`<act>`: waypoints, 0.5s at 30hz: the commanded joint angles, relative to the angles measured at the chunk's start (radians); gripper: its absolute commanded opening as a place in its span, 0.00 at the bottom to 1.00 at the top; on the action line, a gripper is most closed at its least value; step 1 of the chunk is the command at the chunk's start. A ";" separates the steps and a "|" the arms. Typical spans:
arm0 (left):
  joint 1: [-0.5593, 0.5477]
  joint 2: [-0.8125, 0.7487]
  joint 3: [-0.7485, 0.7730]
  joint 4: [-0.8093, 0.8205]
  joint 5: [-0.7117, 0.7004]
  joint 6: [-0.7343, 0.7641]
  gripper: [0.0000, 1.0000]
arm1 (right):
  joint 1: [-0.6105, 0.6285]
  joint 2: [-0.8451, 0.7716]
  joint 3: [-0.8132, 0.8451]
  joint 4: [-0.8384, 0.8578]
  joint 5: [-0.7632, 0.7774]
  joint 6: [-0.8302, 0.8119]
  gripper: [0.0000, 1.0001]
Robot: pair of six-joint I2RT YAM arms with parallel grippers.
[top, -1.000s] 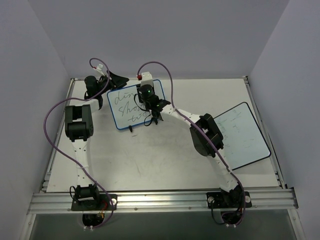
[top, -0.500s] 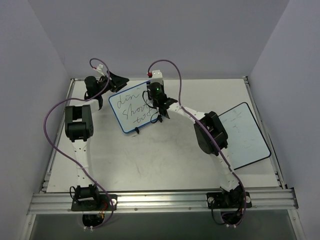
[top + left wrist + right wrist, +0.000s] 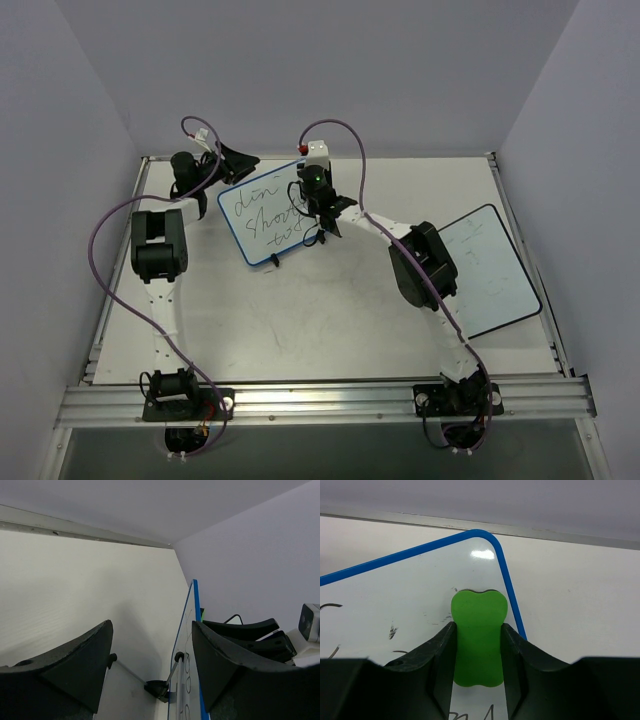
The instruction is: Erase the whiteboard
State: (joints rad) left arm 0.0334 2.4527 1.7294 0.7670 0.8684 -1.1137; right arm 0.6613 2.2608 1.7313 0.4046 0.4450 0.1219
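Note:
The whiteboard, blue-framed with black handwriting, stands tilted at the back of the table. My right gripper is shut on a green eraser and presses it on the board face next to the rounded blue corner. Faint smears and some strokes show around it. My left gripper is at the board's far left corner with jaws wide apart. The board's blue edge and its wire stand lie between the fingers. I cannot tell whether they press on it.
A black-framed white board lies flat at the right, beside the right arm's elbow. The grey back wall and the table's rear rail are close behind the blue board. Purple cables loop over both arms.
The right gripper with the eraser has moved right, toward the board's far right corner. The board has swung and shifted to the right, but the left gripper has hardly moved.

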 commanded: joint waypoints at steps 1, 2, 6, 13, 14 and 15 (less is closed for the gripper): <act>-0.015 0.006 0.024 0.037 0.018 0.037 0.72 | 0.026 -0.018 0.039 -0.010 -0.017 -0.010 0.05; -0.018 0.006 0.022 0.029 0.018 0.044 0.72 | 0.034 -0.017 0.040 -0.009 -0.017 -0.010 0.05; -0.023 0.005 0.021 0.025 0.018 0.049 0.70 | 0.061 0.000 0.066 -0.012 -0.040 -0.005 0.05; -0.023 0.002 0.025 0.000 0.018 0.071 0.62 | 0.098 0.037 0.109 -0.024 -0.074 0.002 0.05; -0.023 0.003 0.025 -0.001 0.020 0.069 0.61 | 0.103 0.042 0.122 -0.030 -0.077 0.002 0.06; -0.023 0.003 0.025 0.000 0.021 0.071 0.60 | 0.106 0.049 0.126 -0.035 -0.080 0.002 0.05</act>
State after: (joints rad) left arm 0.0097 2.4527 1.7294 0.7483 0.8692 -1.0756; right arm 0.7570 2.2887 1.8065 0.3840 0.3851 0.1257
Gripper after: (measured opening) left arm 0.609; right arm 0.326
